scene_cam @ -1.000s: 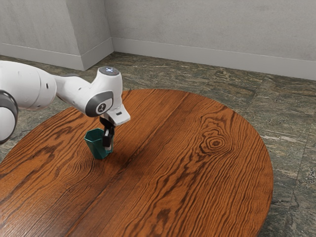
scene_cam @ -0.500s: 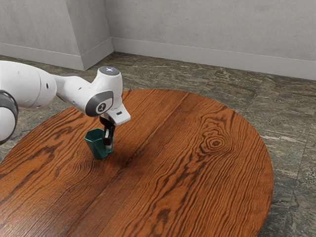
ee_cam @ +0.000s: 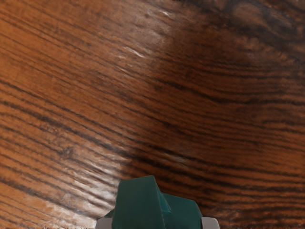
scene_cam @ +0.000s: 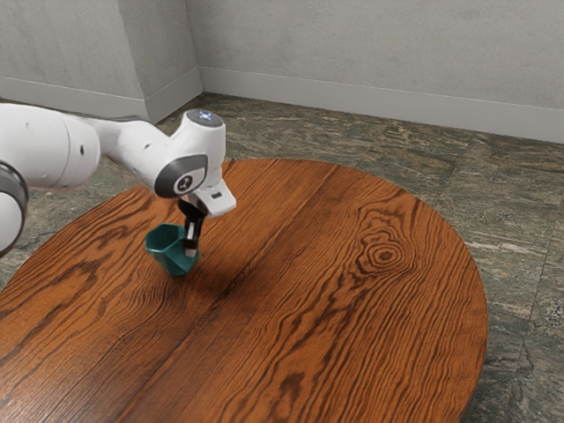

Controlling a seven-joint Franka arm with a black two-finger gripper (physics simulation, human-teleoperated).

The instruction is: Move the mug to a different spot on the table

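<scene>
A dark green mug (scene_cam: 170, 249) hangs just above the round wooden table (scene_cam: 352, 291), tilted, near the exterior view's left side. My black gripper (scene_cam: 190, 242) is shut on the mug's handle side, one finger on each side of the handle. In the wrist view the green mug (ee_cam: 152, 205) sits right under my hand, with wood grain beyond it.
The table spreads wide toward the exterior view's right and front. A stone floor (scene_cam: 493, 176) surrounds the table, and grey walls (scene_cam: 370, 44) stand behind.
The hand has risen and shifted slightly, lifting the mug off the table; the mug now tilts in the grip.
</scene>
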